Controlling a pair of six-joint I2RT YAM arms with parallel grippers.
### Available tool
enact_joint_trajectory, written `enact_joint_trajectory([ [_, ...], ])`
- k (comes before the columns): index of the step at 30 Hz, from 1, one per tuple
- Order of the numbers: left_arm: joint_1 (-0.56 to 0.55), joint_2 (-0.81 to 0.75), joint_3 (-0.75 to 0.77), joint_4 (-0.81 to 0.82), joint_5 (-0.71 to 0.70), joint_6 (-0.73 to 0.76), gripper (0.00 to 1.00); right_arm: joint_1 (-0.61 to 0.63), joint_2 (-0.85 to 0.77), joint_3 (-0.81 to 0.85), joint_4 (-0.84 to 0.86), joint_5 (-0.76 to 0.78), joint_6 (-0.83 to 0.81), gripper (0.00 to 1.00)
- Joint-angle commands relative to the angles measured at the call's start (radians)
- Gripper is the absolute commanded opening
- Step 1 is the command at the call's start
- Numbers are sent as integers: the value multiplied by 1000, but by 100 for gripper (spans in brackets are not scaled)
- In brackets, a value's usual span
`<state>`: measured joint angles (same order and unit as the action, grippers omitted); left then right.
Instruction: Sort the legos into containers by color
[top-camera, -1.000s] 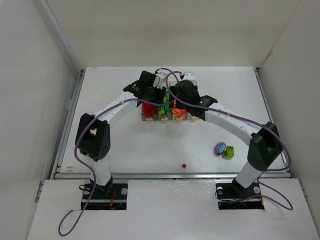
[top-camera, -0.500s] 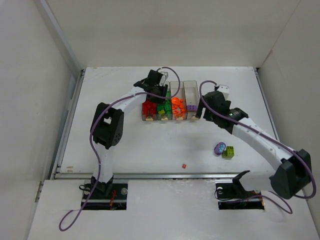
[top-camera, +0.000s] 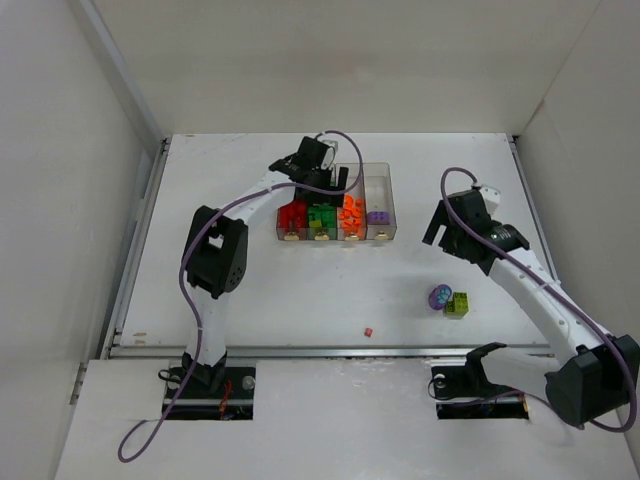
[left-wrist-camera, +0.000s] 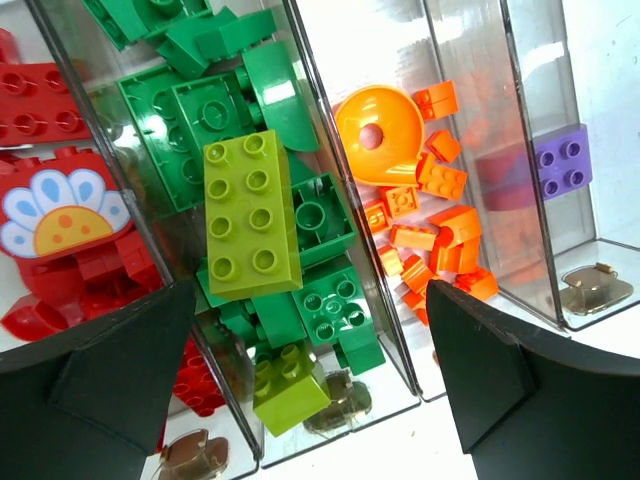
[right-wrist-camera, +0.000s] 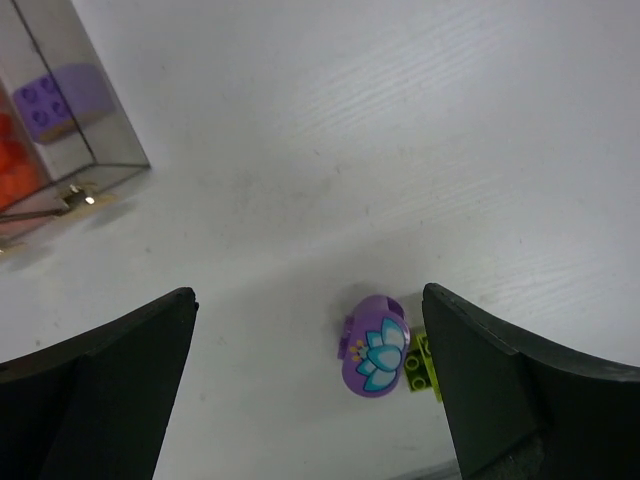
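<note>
The containers (top-camera: 384, 186) are four clear bins in a row, holding red, green, orange and purple legos. My left gripper (top-camera: 328, 186) hovers open over the green bin (left-wrist-camera: 330, 250), nothing between its fingers (left-wrist-camera: 110, 380). A large lime brick (left-wrist-camera: 248, 214) lies on the green bricks, and a smaller lime one (left-wrist-camera: 289, 387) sits at the bin's end. My right gripper (right-wrist-camera: 308, 335) is open above bare table, with a purple rounded lotus piece (right-wrist-camera: 376, 346) and a lime brick (right-wrist-camera: 424, 362) lying side by side on the table well below its jaws. They also show from above: purple piece (top-camera: 439, 296), lime brick (top-camera: 458, 304).
A tiny red piece (top-camera: 368, 331) lies alone near the table's front edge. White walls enclose the table on the left, back and right. The purple bin (right-wrist-camera: 60, 110) stands at the far left of the right wrist view.
My left gripper's jaws have opened wide over the green bin. The right arm has swung away from the bins to the right and now looks down on the purple and lime pieces.
</note>
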<state>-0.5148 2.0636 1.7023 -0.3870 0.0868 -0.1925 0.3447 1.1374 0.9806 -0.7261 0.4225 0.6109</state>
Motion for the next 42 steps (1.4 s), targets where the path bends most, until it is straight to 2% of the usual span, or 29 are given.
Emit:
enact_joint_trajectory([
  [1, 6, -72, 82, -33, -24, -5, 99, -12, -33, -31, -79, -54, 78, 100],
  [9, 6, -100, 201, -89, -47, -15, 99, -12, -82, -187, -102, -200, 170, 100],
  [12, 30, -118, 232, -101, -47, 5, 99, -12, -91, -229, -92, -182, 202, 98],
  [13, 30, -129, 232, -111, -47, 16, 99, -12, -91, -238, -91, -173, 202, 94],
  [18, 87, -167, 189, -112, -56, 27, 99, -12, -39, -244, -82, -126, 224, 88],
  [23, 131, -206, 123, -92, -24, 36, 99, -12, 22, -269, -24, -126, 224, 76],
  [26, 145, -217, 94, -92, -6, 36, 99, -12, 56, -278, 2, -126, 224, 73],
  [29, 185, -237, 76, -82, 5, 36, 99, -12, 87, -278, 11, -126, 224, 73],
  [32, 205, -247, 54, -72, 24, 36, 99, -12, 114, -278, 11, -126, 224, 86],
  [35, 214, -257, 42, -62, 44, 36, 99, -12, 139, -269, 22, -126, 213, 87],
  [40, 214, -266, 31, -52, 62, 36, 99, -12, 176, -260, 34, -126, 201, 71],
  [42, 223, -266, 31, -52, 62, 36, 99, -12, 185, -260, 45, -126, 201, 60],
])
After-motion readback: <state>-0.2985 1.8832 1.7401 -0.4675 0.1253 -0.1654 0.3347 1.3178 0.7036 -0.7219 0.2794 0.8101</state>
